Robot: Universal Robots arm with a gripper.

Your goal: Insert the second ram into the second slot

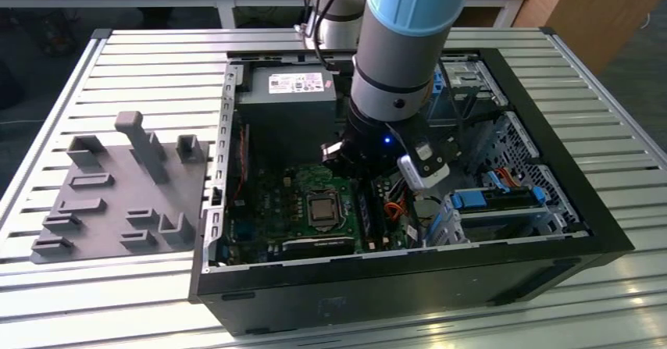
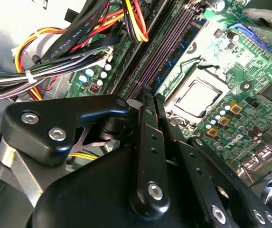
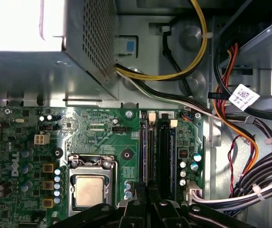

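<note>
End effector (image 2: pixel 151 92), tips together, over memory slots (image 3: pixel 164 152) running lengthwise toward power supply (image 3: pixel 31 61).

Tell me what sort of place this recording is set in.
Probably a robotics lab or test bench: an open computer case sits on a slatted metal table, a grey fixture tray lies beside it, and a robot arm reaches into the case.

You're seeing the second ram (image 3: pixel 164 152) standing on edge as a long, thin dark stick. It is running lengthwise among the memory slots (image 3: pixel 145 152), narrow dark channels lying side by side near the processor socket (image 3: pixel 89 190). Whether it is sitting fully down isn't showing.
</note>
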